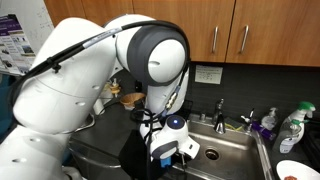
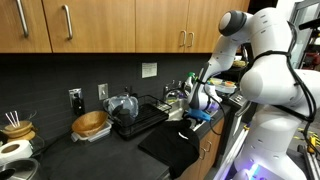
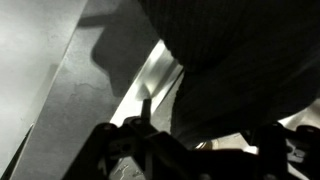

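A dark cloth (image 3: 240,60) fills the upper right of the wrist view, just beyond my gripper (image 3: 195,152). The fingers stand apart at the bottom of that view, in shadow, and I see nothing pinched between them. Grey steel (image 3: 60,90) runs along the left of the cloth. In both exterior views the gripper (image 1: 172,150) (image 2: 197,115) hangs low at the counter's edge by the sink (image 1: 235,152). The dark cloth (image 2: 175,148) lies draped over the counter's front edge below it.
A faucet (image 1: 220,112) stands behind the sink, with bottles (image 1: 268,122) to its right. A black dish rack (image 2: 135,118) and a wooden bowl (image 2: 90,124) sit on the counter. Wooden cabinets (image 2: 100,25) hang overhead. The bulky white arm (image 1: 70,90) blocks much of one view.
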`<action>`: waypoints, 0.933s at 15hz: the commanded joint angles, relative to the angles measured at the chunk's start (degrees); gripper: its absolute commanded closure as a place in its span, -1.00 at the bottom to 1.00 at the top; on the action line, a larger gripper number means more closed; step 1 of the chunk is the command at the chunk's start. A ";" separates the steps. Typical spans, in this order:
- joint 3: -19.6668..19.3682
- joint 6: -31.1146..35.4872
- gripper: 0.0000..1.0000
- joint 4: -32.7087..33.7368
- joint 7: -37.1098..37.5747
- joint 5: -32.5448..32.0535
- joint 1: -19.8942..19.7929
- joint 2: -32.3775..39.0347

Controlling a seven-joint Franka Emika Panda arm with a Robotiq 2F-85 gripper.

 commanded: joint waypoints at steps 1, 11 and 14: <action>-1.80 0.14 -1.00 -0.42 1.15 2.53 4.07 -1.21; -19.26 0.02 -1.00 -2.81 0.56 18.10 33.85 -5.27; -23.73 0.14 -1.00 -2.83 0.34 22.19 43.20 -3.95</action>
